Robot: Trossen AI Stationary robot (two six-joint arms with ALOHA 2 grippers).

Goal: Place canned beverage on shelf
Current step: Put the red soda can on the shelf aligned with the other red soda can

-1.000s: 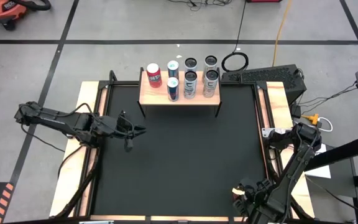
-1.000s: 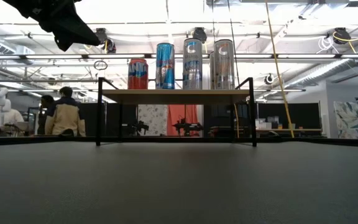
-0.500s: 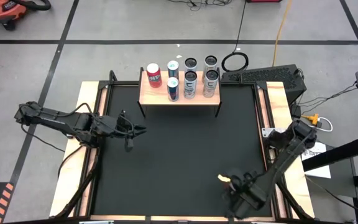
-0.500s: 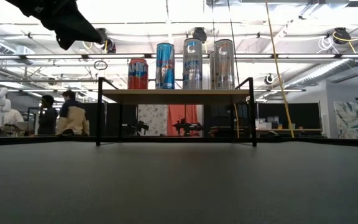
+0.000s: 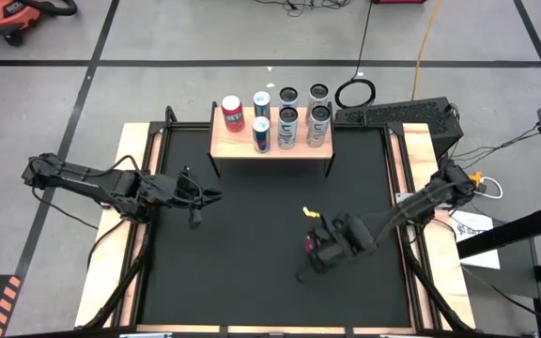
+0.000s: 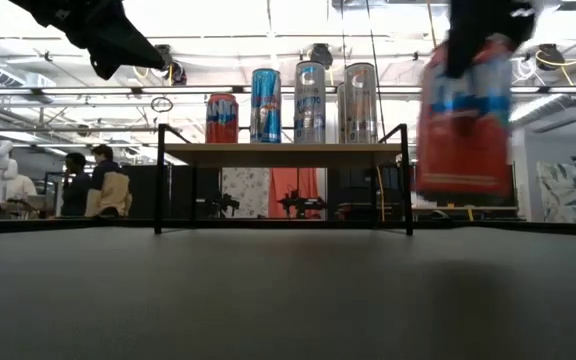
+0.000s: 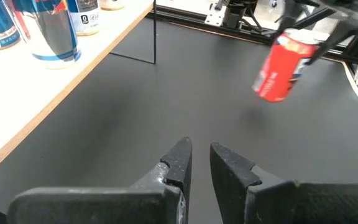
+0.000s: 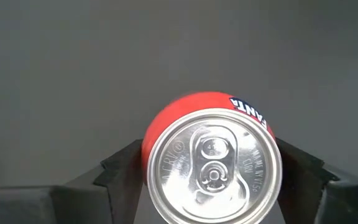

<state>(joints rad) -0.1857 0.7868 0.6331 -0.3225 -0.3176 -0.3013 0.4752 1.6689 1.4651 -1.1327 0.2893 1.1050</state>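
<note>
My right gripper point(image 5: 319, 246) hangs over the table's right middle, shut on a red can point(image 5: 310, 246) that is clear of the black table. The can also shows in the low view point(image 6: 463, 120) and the left wrist view point(image 7: 281, 68). The shelf point(image 5: 225, 145), a light-wood board on thin black legs point(image 6: 158, 180), stands at the far edge and carries several cans, one red point(image 5: 233, 113), the others blue or silver. My left gripper point(image 7: 201, 152) waits above the table's left side point(image 5: 205, 195) with a narrow gap between its fingers and nothing in it. My right gripper pinches the red can's side wall near its top rim point(image 8: 148, 146) between its two fingers point(image 8: 120, 165), one on either side. The fingers come steeply from above. The can hangs below them, slightly tilted, its lid point(image 8: 210, 158) facing the wrist, clear of the table.
Pale wooden strips point(image 5: 125, 216) edge the black table point(image 5: 261, 235). Behind its far right corner lie a black cable ring point(image 5: 355, 92) and a black box point(image 5: 397, 115). People point(image 6: 103, 180) stand in the room beyond. Bare board remains at the shelf's near left point(image 5: 228, 141).
My right gripper has swung from the table's near right corner toward the far edge and the left, rising a little and rolling about its own axis. The red can has come with it into the low view.
</note>
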